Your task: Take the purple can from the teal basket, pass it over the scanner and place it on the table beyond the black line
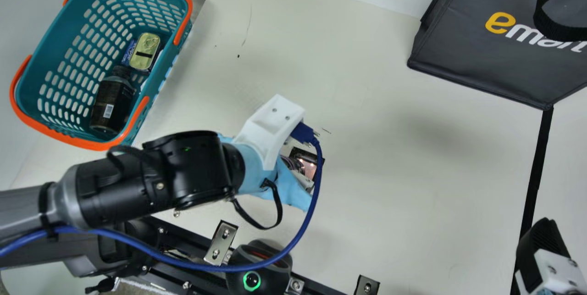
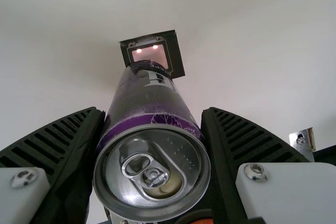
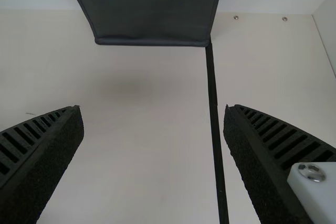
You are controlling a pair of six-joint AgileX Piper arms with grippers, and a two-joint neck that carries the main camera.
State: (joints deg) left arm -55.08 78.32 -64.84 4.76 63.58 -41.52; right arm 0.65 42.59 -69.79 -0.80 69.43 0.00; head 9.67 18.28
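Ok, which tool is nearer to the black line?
Right. The right tool hangs close to the black line; the left tool, holding the can, is well away, toward the basket.

The cream tabletop bears small dark marks and a black line across its right part. A dark grey bag stands at the line's far end; a dark-framed square lies left of the line.

Between the left arm's matt, ribbed fingers, the purple can had a glossy metal lid (the pull tab shone too). Beyond the fingertips, the table looked smooth; well apart from them, the teal basket looked like smooth plastic.
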